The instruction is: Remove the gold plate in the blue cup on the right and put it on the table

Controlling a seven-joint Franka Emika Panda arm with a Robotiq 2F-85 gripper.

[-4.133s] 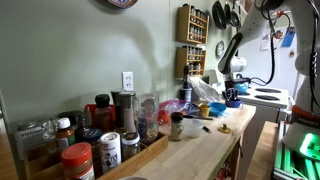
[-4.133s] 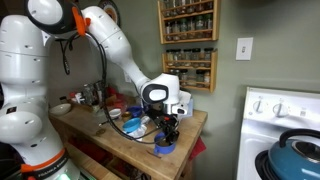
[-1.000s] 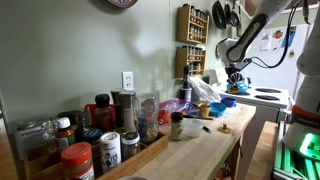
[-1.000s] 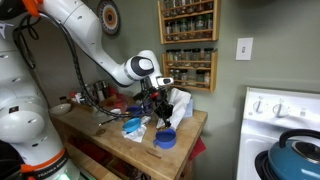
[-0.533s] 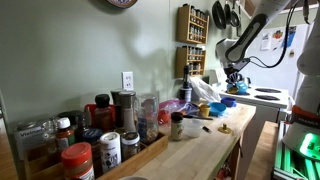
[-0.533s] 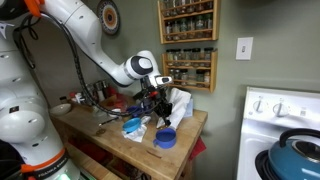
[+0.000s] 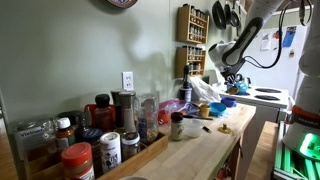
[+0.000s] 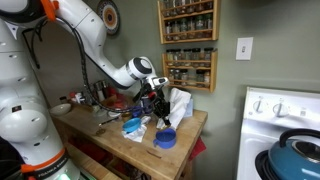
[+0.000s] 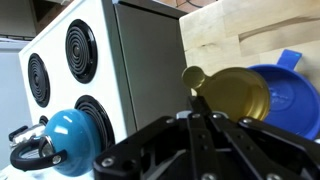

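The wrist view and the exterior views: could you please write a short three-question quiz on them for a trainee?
1. True or false: the gripper is open and empty.
2. In the wrist view, what stands on the white stove? A: a blue kettle. B: a red pot. C: a frying pan.
3. In an exterior view, what colour is the cup below the gripper?

Key
1. False: it is shut on the gold plate.
2. A.
3. Blue.
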